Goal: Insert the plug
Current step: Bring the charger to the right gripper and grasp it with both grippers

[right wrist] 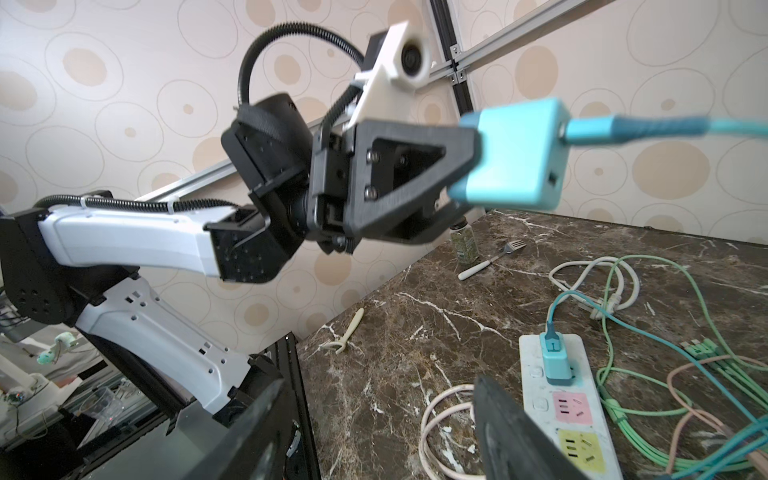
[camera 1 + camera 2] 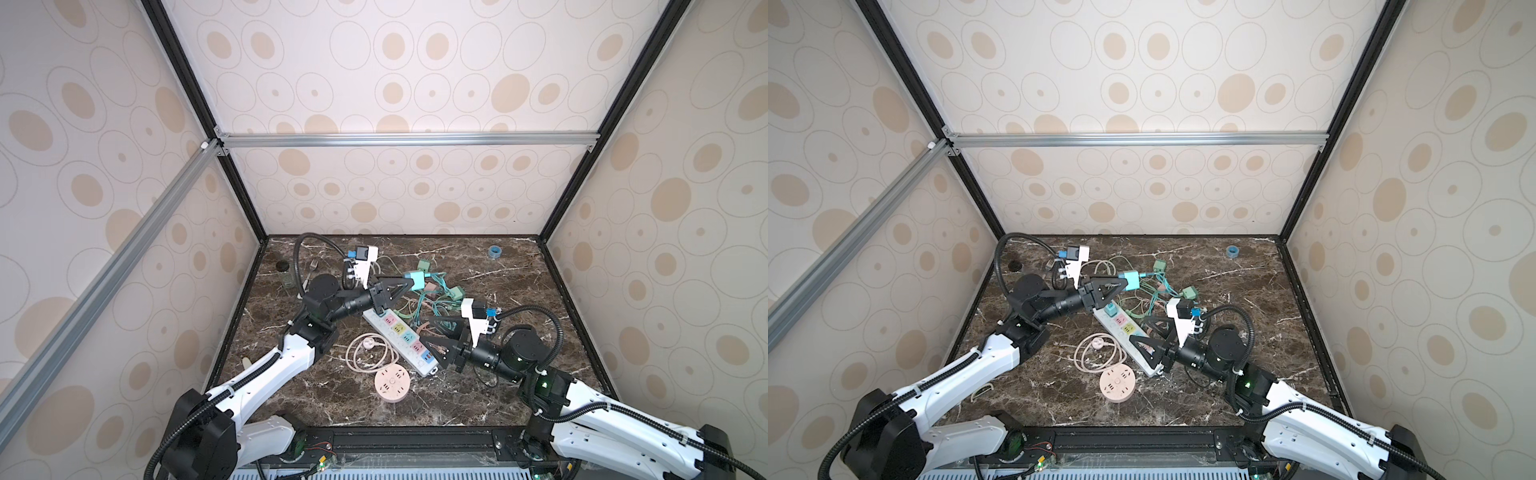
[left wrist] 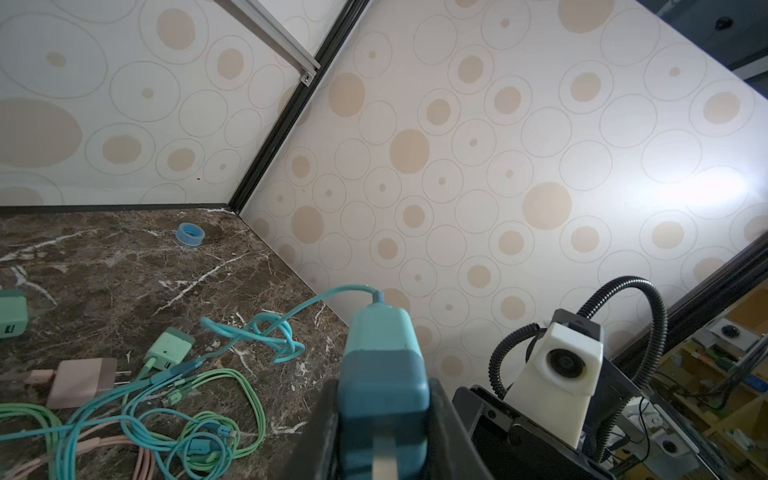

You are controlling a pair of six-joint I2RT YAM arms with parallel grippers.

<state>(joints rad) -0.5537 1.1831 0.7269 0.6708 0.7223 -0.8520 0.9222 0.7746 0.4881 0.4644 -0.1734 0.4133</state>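
A teal plug (image 2: 417,280) with a teal cable hangs in the air, and my left gripper (image 2: 409,284) is shut on it. The left wrist view shows the plug (image 3: 382,374) pinched between both black fingers (image 3: 328,419). From the right wrist view the held plug (image 1: 515,153) is well above the white power strip (image 1: 557,399), which has coloured sockets. Another teal plug (image 1: 555,361) sits in the strip's far socket. My right gripper (image 2: 424,330) stands open and empty over the near half of the strip (image 2: 399,336), and it (image 1: 374,395) frames bare marble and a pink cord.
A tangle of green, teal and pink cables (image 2: 432,299) with green chargers (image 2: 457,292) lies behind the strip. A round pink socket (image 2: 392,382) and its coiled cord (image 2: 368,353) lie in front. A fork (image 2: 309,272), a jar (image 2: 283,270) and a blue tape roll (image 2: 494,250) sit towards the back.
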